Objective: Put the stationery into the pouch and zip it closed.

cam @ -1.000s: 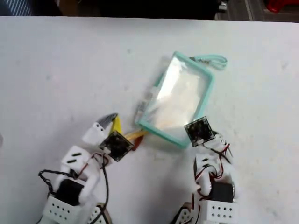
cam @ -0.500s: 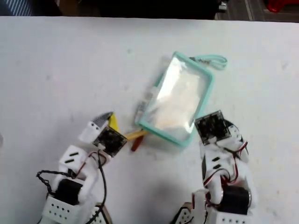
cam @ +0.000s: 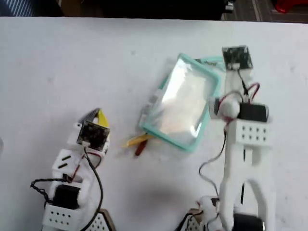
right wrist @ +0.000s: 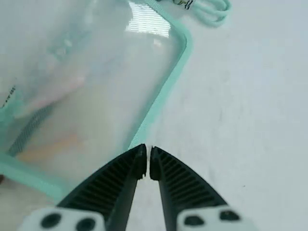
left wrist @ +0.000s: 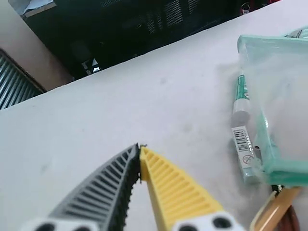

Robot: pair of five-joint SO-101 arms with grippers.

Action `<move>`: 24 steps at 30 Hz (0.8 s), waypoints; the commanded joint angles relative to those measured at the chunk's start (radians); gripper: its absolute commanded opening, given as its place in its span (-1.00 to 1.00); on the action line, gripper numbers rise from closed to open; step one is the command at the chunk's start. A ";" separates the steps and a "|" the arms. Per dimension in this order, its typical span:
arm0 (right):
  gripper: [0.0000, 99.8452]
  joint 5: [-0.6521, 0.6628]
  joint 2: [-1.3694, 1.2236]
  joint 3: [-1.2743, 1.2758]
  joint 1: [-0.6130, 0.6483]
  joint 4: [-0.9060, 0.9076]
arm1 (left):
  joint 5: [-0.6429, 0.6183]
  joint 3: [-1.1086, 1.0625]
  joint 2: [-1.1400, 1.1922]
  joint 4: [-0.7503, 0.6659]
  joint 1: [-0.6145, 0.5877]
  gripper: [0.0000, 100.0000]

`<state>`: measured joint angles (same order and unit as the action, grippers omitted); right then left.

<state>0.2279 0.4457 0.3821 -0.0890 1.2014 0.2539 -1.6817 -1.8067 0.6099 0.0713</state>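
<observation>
Left gripper (left wrist: 139, 149): grey and yellow fingers clenched tip to tip, nothing between them; it sits over bare table (cam: 57, 62).
Pouch (cam: 183, 103), clear with a teal rim, lies flat, off to the yellow finger's side and beyond the tips, well apart from them.
Green-and-white pen (left wrist: 240, 120) lies along the pouch edge nearest this gripper; inside or outside the pouch, cannot tell.
Yellow stick (cam: 137, 140) and red stick (cam: 140, 148) lie at the pouch's near corner, between the gripper and the pouch.

Right gripper (right wrist: 147, 153): black fingers closed to a hairline gap, empty; the teal rim runs just ahead of the tips; the wrist strap (right wrist: 207, 9) lies farther beyond them.
</observation>
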 commanded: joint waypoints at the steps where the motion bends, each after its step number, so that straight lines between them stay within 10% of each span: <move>1: -0.96 -0.098 -0.219 -0.301 0.008 0.051 | -0.020 0.040 -0.018 -0.029 -0.004 -0.95; 24: -0.65 -0.486 -1.523 -1.611 -0.004 -0.076 | -0.020 0.038 -0.018 -0.028 -0.001 -0.95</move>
<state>-0.2478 -0.9889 -1.0173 -0.0844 1.1554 0.2478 -1.6817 -1.8067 0.6099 0.0713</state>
